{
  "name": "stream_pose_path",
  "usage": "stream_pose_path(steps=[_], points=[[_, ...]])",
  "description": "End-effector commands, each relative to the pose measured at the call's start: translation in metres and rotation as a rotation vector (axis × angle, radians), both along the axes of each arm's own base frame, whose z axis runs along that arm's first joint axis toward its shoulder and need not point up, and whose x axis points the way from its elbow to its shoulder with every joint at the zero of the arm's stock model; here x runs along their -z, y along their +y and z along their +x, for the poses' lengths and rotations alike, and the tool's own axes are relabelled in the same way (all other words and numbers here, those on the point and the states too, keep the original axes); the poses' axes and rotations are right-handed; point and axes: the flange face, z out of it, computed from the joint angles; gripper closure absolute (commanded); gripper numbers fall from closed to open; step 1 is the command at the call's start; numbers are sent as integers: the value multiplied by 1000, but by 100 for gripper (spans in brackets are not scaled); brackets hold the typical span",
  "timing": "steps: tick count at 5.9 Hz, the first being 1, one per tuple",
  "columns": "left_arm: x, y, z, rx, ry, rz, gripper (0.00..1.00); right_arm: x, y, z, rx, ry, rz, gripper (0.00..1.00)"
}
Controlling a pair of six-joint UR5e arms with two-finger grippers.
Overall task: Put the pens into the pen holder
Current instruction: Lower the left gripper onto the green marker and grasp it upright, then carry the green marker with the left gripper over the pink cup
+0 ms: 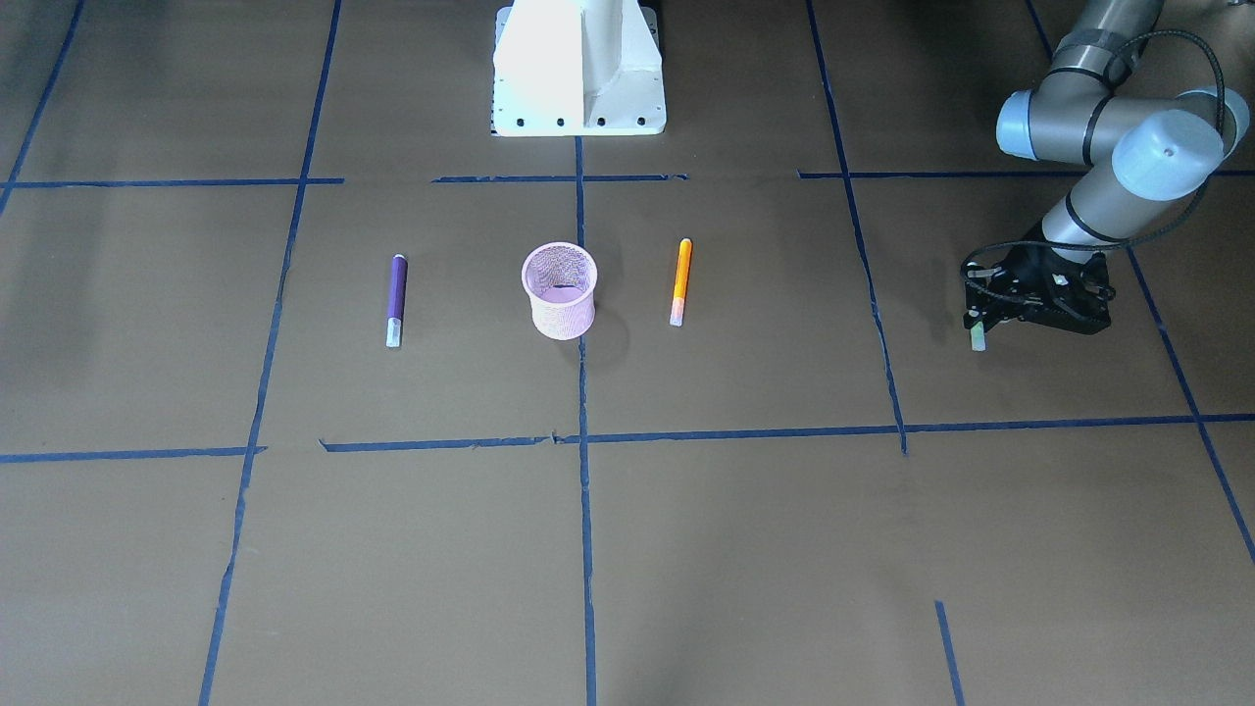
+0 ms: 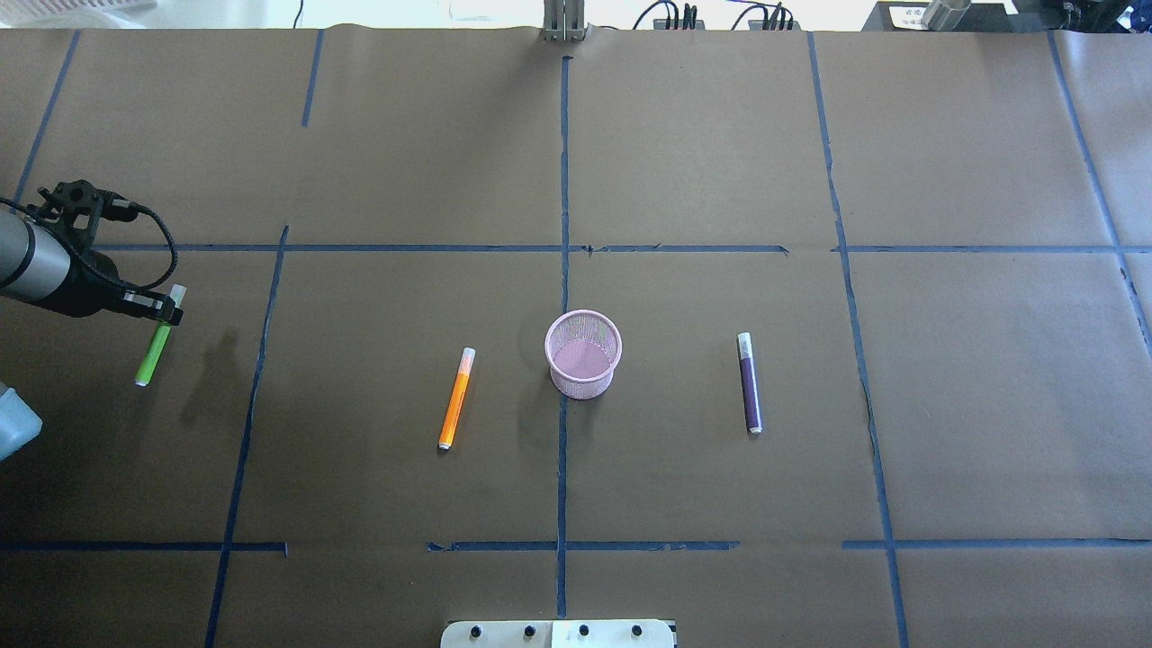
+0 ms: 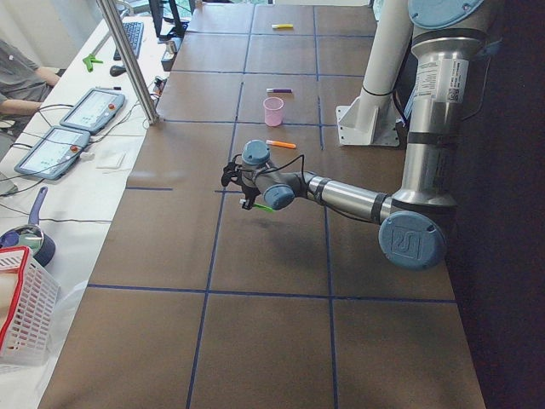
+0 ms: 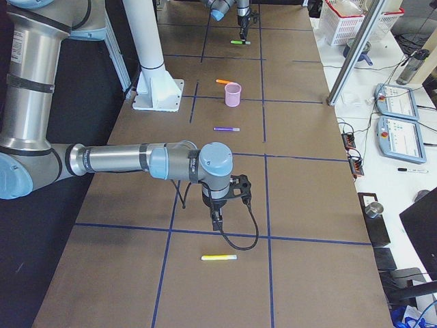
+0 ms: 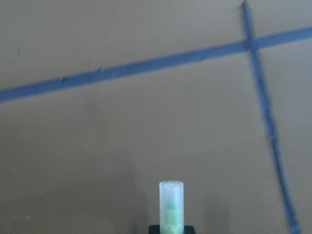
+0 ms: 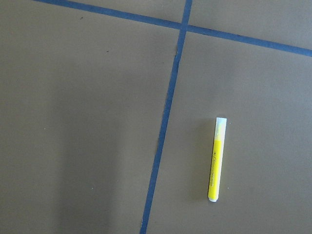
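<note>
We're starting far out on the robot's left of the pen holder (image 2: pixel 583 354), where the left gripper (image 2: pixel 171 311) is hanging over the table (image 2: pixel 405 135) with its jaws clamped on the green pen (image 2: pixel 150 356). It's gripping the pen near the pale cap end. In the wrist view the cap is poking out ahead of the gripper, and from overhead the green barrel is trailing back towards the robot. The shadow is falling apart from the pen on the brown paper, so we're reading it as held clear of the surface.

Moving in, we're coming to the orange pen (image 2: pixel 455 400). It's lying flat near the holder on its left side, not touching it, with its pale cap pointing away from the robot. The holder itself, pink mesh, is standing upright on the blue tape line (image 2: pixel 564 162) running down the middle of the table.

On the holder's right we're finding the purple pen (image 2: pixel 750 387), lying flat, near it but apart, cap end likewise pointing away from the robot.

Far beyond that, well to the holder's right, the right gripper (image 4: pixel 216 223) is hovering and pointing down, close to a yellow pen (image 4: pixel 218 257) lying flat on the paper. We're only getting this gripper from the side, so we can't tell whether its jaws are open or closed.
</note>
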Motion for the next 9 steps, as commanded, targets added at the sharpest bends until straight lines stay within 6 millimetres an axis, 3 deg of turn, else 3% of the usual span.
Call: stream_pose_path(steps=[1,3,4,6,7,9], points=[[88,5,-8,68,72,163,100,1,0,0,0,0,2,0],[166,3,12,100,159,280,100,1,0,0,0,0,2,0],[225,19,65,129,242,315,100,1,0,0,0,0,2,0],[305,78,176,261,275,352,100,0,0,0,0,0,1,0],[338,105,219,326,303,348,100,0,0,0,0,0,-1,0],[368,119,284,514,321,316,100,-1,0,0,0,0,-4,0]])
